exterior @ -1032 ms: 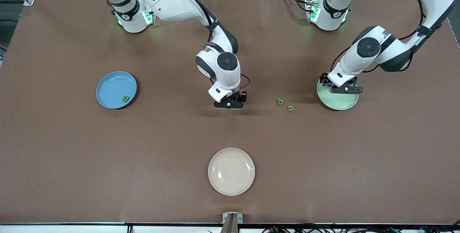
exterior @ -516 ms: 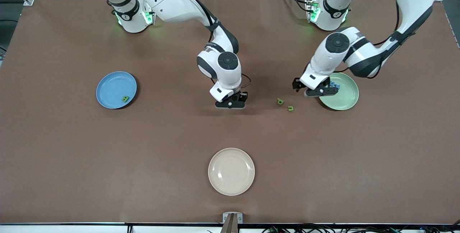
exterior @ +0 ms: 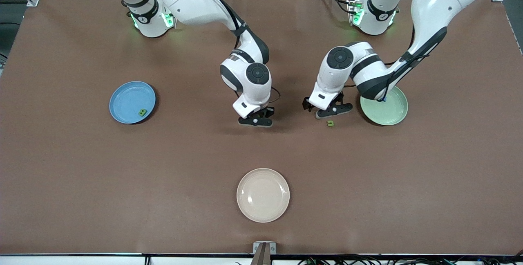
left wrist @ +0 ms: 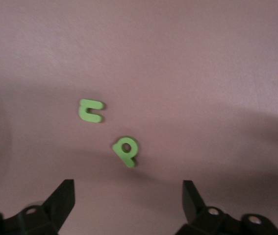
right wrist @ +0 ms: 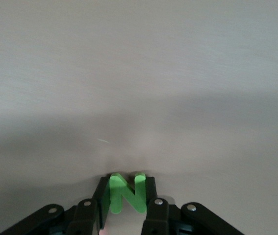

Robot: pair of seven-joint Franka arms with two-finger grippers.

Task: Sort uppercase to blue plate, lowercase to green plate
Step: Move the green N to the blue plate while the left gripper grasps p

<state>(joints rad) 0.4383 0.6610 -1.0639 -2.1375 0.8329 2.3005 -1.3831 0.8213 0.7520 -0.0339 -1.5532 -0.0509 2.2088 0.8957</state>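
1. Right claw [right wrist: 126,215]: closed on the green N [right wrist: 127,193], pinched upright between the fingertips, low over mid-worktop [exterior: 81,167]. Seen from the front the claw [exterior: 255,121] hides the letter.
2. Left claw [left wrist: 129,205]: jaws spread wide, empty, over the green p [left wrist: 126,151], with the green u [left wrist: 90,110] just beside it. From the front the claw [exterior: 331,111] covers the p; only the u [exterior: 330,124] shows, near the green plate [exterior: 392,113] and nearer the front camera than the claw.
3. Blue plate [exterior: 126,97]: toward the right arm's end of the worktop, holding one green B [exterior: 141,112] near its rim.
4. Green plate: toward the left arm's end; partly covered by the left arm, contents cannot be told.
5. Cream plate [exterior: 263,194]: near the worktop's front edge, not part of the sort.
6. Step in hand, judged: carry the N to the blue plate; pick the p for the green plate.
7. Handling advice: centre the wide jaws across the p's stem, clear of the u, before descending; lift the N straight up so the thin foam does not twist out, and release low over the plate.
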